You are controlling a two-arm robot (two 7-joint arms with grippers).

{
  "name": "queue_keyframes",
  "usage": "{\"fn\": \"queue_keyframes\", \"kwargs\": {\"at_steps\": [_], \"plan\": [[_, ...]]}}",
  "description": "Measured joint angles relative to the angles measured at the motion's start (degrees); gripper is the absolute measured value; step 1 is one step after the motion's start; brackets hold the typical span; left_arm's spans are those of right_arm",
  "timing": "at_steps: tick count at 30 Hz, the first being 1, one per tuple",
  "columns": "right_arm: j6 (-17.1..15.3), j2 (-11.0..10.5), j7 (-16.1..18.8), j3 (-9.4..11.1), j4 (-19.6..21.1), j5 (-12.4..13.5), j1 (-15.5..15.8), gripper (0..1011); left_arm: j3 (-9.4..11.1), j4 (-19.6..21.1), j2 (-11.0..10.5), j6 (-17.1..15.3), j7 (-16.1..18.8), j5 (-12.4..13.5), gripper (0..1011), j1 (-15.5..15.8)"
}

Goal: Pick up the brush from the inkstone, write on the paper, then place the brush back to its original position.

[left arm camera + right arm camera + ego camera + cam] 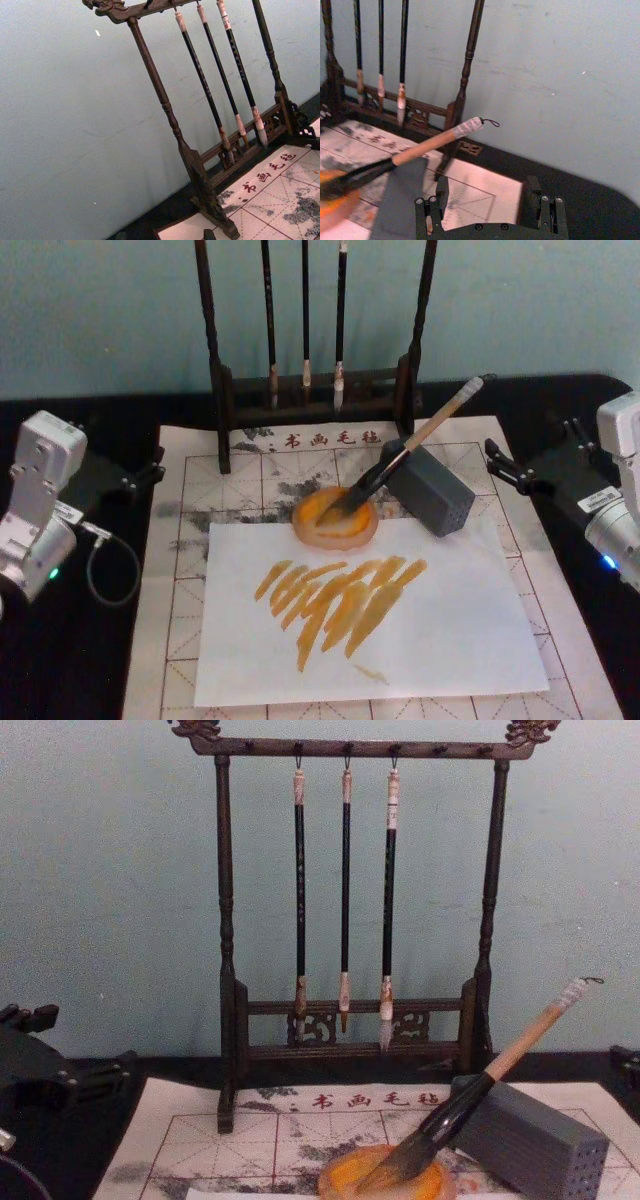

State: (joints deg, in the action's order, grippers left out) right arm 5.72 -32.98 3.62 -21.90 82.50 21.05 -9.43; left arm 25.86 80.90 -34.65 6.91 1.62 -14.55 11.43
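Resting in the round orange inkstone (322, 534) lies the wooden brush (424, 436), right pincer (497, 462) spread, left pincer (154, 466) parked

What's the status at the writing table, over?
Left gripper parked left, right gripper open, parked right. Brush bristles in inkstone, handle propped on grey block. Paper carries orange strokes. Block crowds the handle.

Dark wooden rack (224, 900), three thin hanging brushes (345, 890), grey holed block (432, 492)
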Motion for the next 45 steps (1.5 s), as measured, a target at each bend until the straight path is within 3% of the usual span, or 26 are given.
{"fn": "queue_keyframes", "kwargs": {"at_steps": [13,19,22,24,35,45], "plan": [[-8.01,3.24,9.97,5.20,1.01,14.59,0.84,1000,0.00,0.00,0.00,0.00,0.00,0.00,1001,0.00],[-16.22,5.69,14.74,7.41,-0.78,23.10,-1.01,1000,0.00,0.00,0.00,0.00,0.00,0.00,1001,0.00],[-18.50,6.29,15.79,7.54,-1.83,25.68,-1.95,1000,0.00,0.00,0.00,0.00,0.00,0.00,1001,0.00],[-21.22,7.10,17.24,7.57,-3.65,29.11,-3.39,1000,0.00,0.00,0.00,0.00,0.00,0.00,1001,0.00],[-26.97,9.99,19.99,7.52,-10.40,37.30,-8.02,1000,0.00,0.00,0.00,0.00,0.00,0.00,1001,0.00],[-25.67,11.80,21.34,6.00,-15.23,39.11,-11.20,1000,0.00,0.00,0.00,0.00,0.00,0.00,1001,0.00]]}}
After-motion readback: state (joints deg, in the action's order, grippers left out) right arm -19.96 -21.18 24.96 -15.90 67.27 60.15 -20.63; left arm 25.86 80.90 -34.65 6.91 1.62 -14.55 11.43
